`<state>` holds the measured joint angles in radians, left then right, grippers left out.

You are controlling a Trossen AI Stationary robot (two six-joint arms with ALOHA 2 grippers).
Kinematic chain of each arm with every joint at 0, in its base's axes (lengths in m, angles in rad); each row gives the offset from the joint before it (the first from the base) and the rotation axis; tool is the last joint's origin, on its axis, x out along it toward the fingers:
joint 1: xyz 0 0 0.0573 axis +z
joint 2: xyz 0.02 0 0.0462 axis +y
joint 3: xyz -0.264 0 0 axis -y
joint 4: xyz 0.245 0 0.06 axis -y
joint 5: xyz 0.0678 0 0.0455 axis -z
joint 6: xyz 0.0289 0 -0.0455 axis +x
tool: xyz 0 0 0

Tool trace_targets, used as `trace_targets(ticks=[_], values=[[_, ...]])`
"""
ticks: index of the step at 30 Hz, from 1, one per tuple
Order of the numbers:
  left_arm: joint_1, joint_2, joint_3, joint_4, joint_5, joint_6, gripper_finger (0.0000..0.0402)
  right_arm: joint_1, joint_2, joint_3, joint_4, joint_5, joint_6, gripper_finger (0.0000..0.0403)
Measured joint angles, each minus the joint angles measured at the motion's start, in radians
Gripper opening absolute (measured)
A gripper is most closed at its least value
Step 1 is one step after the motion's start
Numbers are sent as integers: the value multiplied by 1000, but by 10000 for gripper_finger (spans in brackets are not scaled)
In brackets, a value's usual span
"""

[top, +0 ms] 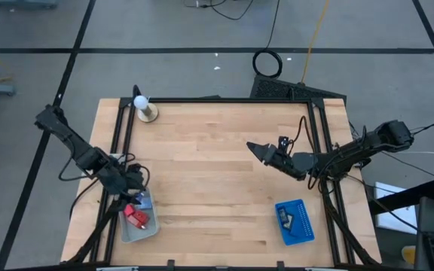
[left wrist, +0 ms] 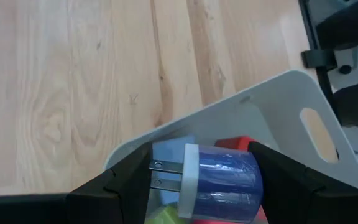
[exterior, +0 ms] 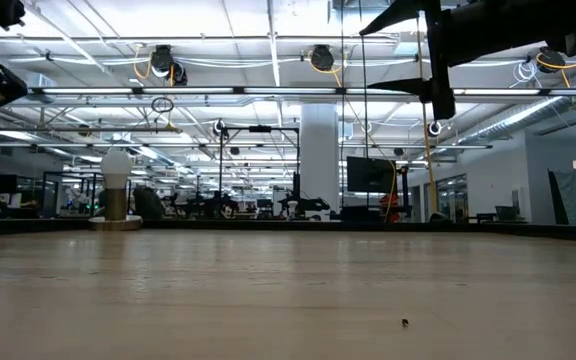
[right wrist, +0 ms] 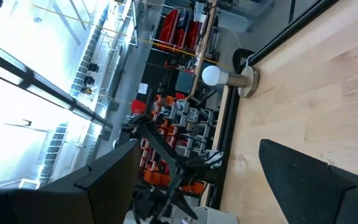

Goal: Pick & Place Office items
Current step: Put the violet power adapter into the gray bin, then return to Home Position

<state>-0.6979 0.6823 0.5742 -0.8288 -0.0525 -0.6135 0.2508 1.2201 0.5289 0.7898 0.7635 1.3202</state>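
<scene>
Clearly, a blue plug [left wrist: 219,183] with two metal prongs sits clamped between the left gripper's [top: 136,181] fingers, low in the left wrist view, right over the grey tray [top: 140,226] at lower left of the high view. Red pieces [top: 135,215] already lie in that tray, and a dark piece [top: 284,218] lies in the blue tray [top: 294,221] at lower right. By my reckoning, sorting is nearly done, with only this plug left to drop. Mid-right, the right gripper [top: 256,150] hangs high, jaws apart and empty. Across the wooden table [top: 217,181] no loose items show; a white light bulb on a round-based stand stands at upper left. Beyond lies a big bright workshop hall.
</scene>
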Motion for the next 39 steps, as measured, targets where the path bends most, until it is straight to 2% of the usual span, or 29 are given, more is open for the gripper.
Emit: trace_targets(ticks=[16,23,28,35,39], values=[[0,0,-65,28,1,-21,238,0,0,0,1,0,0,320],[0,0,-65,39,8,-55,296,0,0,0,7,0,-8,320],[0,0,-65,129,35,-64,331,0,0,0,7,-1,-19,320],[0,0,-65,233,30,25,355,0,1,0,51,-4,-79,320],[0,0,-65,255,35,-67,356,0,1,0,147,-8,-183,320]])
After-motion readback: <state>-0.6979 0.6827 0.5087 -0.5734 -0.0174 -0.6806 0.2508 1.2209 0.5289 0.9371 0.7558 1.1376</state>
